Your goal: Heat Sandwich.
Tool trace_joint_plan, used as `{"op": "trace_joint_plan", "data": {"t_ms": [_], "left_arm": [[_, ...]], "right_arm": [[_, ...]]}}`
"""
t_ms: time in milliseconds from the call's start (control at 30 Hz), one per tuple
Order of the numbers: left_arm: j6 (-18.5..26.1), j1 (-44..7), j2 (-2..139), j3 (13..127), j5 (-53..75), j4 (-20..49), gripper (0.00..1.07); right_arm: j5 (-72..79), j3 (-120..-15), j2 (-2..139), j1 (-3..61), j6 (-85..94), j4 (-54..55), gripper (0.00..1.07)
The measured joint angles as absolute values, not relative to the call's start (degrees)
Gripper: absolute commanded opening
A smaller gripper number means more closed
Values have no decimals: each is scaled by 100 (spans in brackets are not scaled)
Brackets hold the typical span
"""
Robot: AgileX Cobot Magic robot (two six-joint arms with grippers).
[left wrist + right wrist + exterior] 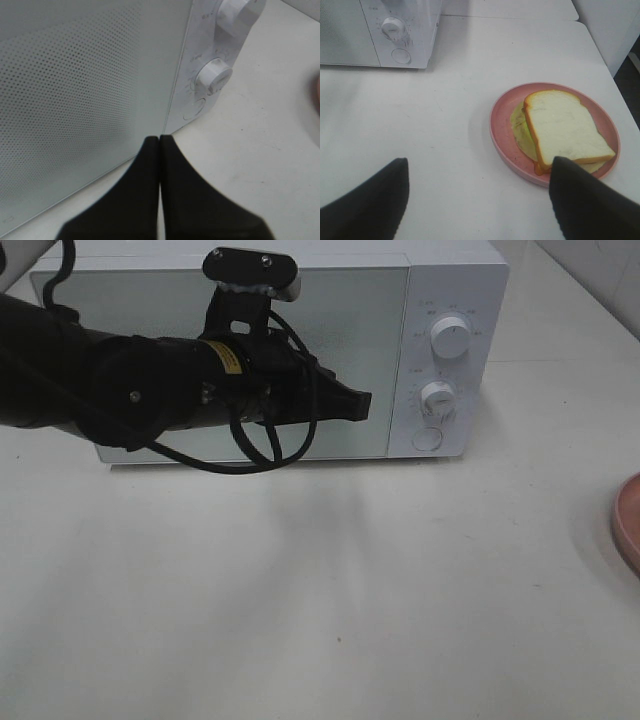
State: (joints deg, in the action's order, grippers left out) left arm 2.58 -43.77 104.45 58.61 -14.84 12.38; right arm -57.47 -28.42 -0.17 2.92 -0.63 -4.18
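Observation:
The white microwave [300, 340] stands at the back of the table with its door closed. My left gripper [366, 404] hangs in front of the door's right edge, near the knobs, its jaws shut with nothing between them; the left wrist view shows the left gripper [159, 137] pointing at the seam between door and control panel. The sandwich [565, 127], pale bread over green-yellow layers, lies on a pink plate [501, 130] right of the microwave. My right gripper [477, 167] is open above the table just short of the plate; it is outside the exterior view.
Two white knobs [452, 338] and a round button [427, 438] sit on the microwave's control panel. Only the pink plate's rim [628, 525] shows at the right edge of the exterior view. The table's right edge [620, 85] runs just beyond the plate.

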Motion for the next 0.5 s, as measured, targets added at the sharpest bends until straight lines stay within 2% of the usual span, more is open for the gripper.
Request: {"op": "trace_joint_plan", "data": {"t_ms": [67, 100, 133, 167, 233, 267, 300, 333, 400, 500], "left_arm": [[258, -4383, 10313, 5810, -1243, 1238, 8], [258, -4383, 10204, 5804, -859, 1238, 17], [258, -4383, 10147, 5804, -636, 1238, 41], [258, -4383, 10147, 5804, -636, 1238, 41], [258, -4383, 10004, 5804, 0, 1238, 70], [258, -4383, 9975, 5804, 160, 1238, 97], [258, -4383, 9975, 5804, 160, 1238, 97], [258, -4383, 9952, 5804, 378, 1238, 102], [258, -4383, 9861, 5804, 1083, 1238, 100], [258, -4383, 9798, 5804, 1478, 1238, 99]], "right_arm": [[-5747, -2842, -17, 292, -63, -418, 75], [-5747, -2842, -17, 292, -63, -418, 75], [-5747, -2842, -17, 292, -63, -418, 75], [-5747, -2842, -17, 292, -63, -418, 75], [-5741, -2842, -17, 292, -63, -418, 75], [-5741, -2842, -17, 292, -63, -418, 75], [-5741, -2842, -17, 292, -63, -418, 75], [-5741, -2842, -17, 292, -63, -418, 75], [-5741, -2842, -17, 292, -63, -418, 75], [-5741, -2842, -17, 292, -63, -418, 75]]}}
